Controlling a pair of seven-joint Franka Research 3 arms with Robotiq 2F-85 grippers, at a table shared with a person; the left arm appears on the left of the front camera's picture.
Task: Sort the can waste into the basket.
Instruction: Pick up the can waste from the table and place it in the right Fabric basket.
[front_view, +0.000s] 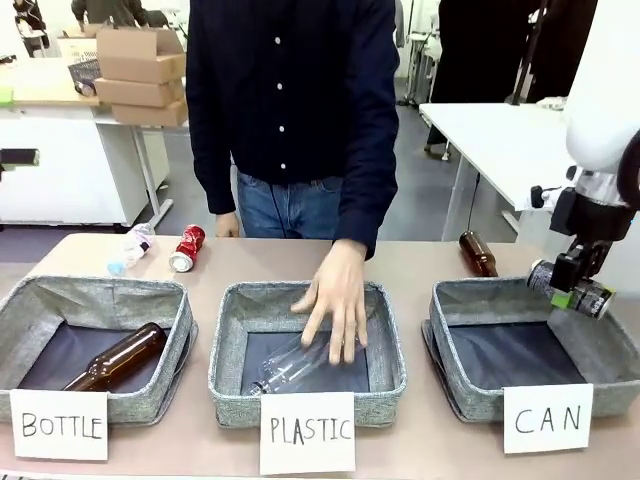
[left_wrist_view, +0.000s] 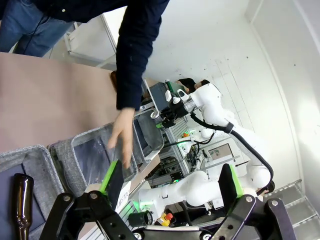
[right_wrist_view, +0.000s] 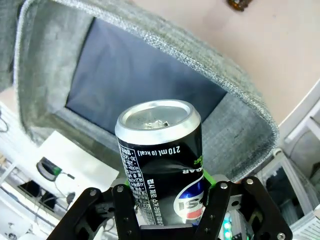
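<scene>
A black can (right_wrist_view: 162, 165) with a silver top and pale print sits between the fingers of my right gripper (right_wrist_view: 167, 200), which is shut on it. In the front view this black can (front_view: 570, 287) lies sideways in the right gripper (front_view: 572, 283) just above the far right rim of the grey basket (front_view: 480, 292) signed "CAN". The basket's dark floor (right_wrist_view: 135, 85) lies below the can. A red can (front_view: 187, 248) lies on the table at the far left. My left gripper (left_wrist_view: 172, 167) hangs open in the air with nothing in it.
A person's hand (front_view: 335, 300) reaches into the middle "PLASTIC" bin (front_view: 232, 375) over a clear bottle (front_view: 295, 365). The left "BOTTLE" bin (front_view: 25, 305) holds a brown bottle (front_view: 118, 357). A crushed plastic bottle (front_view: 130, 248) and another brown bottle (front_view: 478, 253) lie on the table.
</scene>
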